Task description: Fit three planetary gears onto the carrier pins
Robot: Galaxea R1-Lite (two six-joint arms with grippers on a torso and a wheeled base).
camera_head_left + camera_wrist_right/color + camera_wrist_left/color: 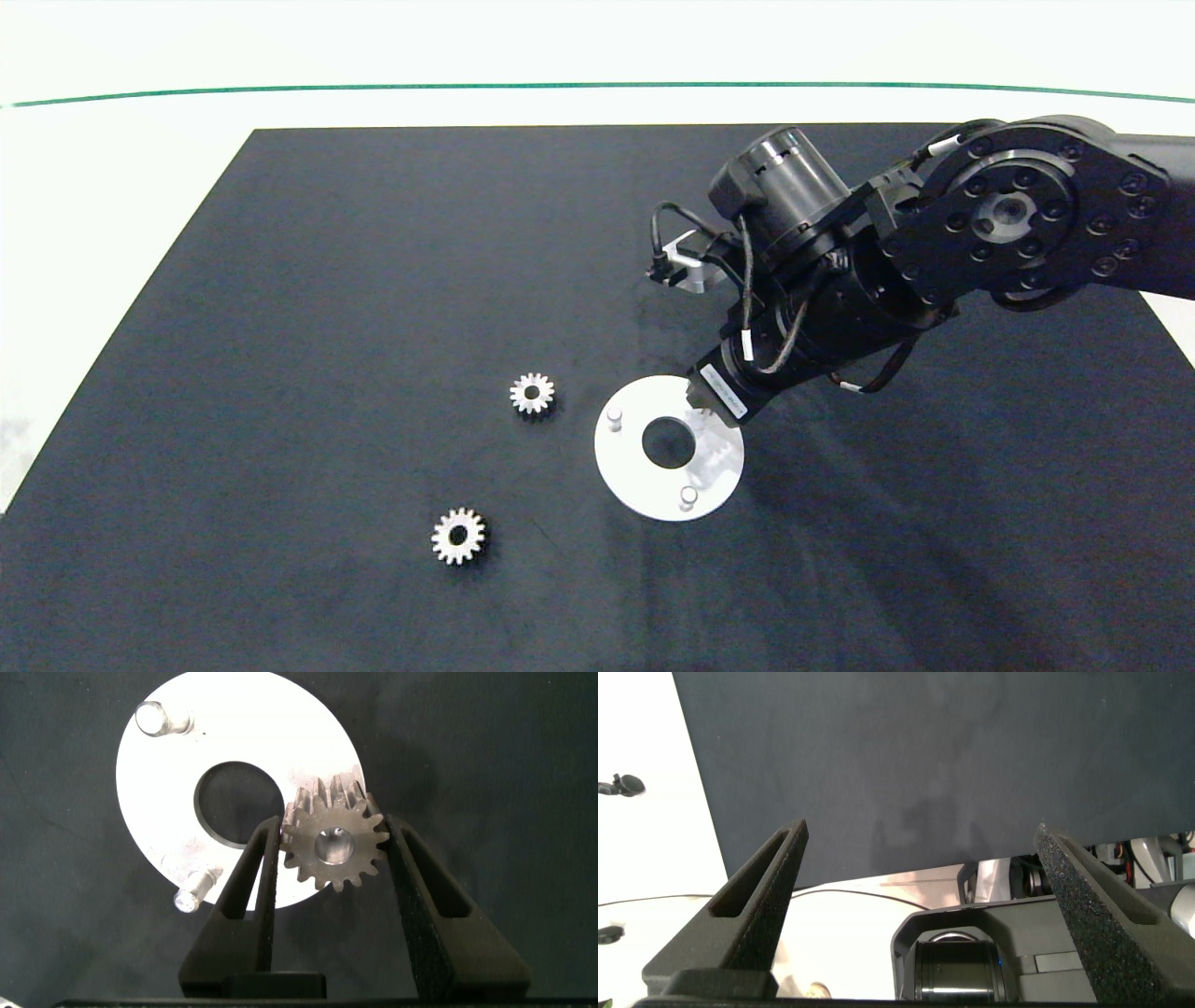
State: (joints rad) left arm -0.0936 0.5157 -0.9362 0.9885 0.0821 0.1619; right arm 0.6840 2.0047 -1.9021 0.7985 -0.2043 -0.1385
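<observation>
A white disc (635,471) with a large centre hole lies on the black mat. Two carrier pins (613,416) (688,497) stand bare on it; in the right wrist view they are the pins (154,716) (190,899) on the disc (252,719). My right gripper (332,831) is shut on one silvery planetary gear (334,846), held flat over the disc's rim. The third pin is hidden under that gear. Two more gears (532,393) (458,536) lie flat on the mat, left of the disc. My left gripper (920,831) is open, holds nothing, and is out of the head view.
The black mat (327,280) covers most of the white table. The right arm (934,243) reaches in from the right edge, over the mat's back right part. The mat's edge and the white table (654,859) show in the left wrist view.
</observation>
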